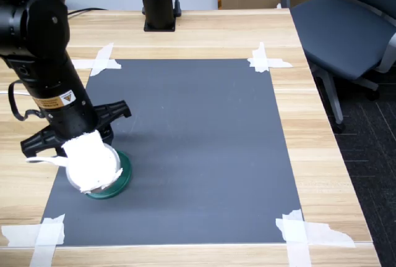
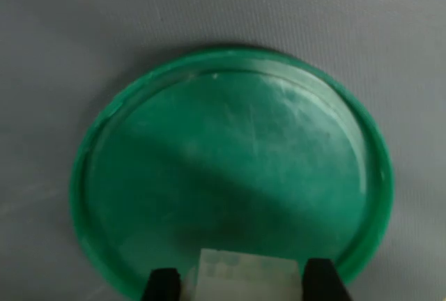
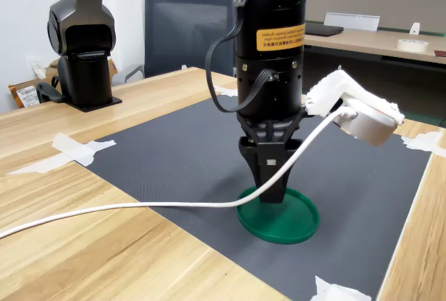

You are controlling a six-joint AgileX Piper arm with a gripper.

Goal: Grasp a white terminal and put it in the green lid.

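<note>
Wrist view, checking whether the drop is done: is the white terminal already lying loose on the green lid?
No: the white terminal sits between the claw fingers above the green lid.

The arm is a glossy black cylinder with a yellow warning label around its lower part — the label also shows in the first exterior view. A black cable loops down its side. A camera wrapped in white tape sticks out near the wrist, trailing a white cable. The gripper tapers to black fingers.
</note>
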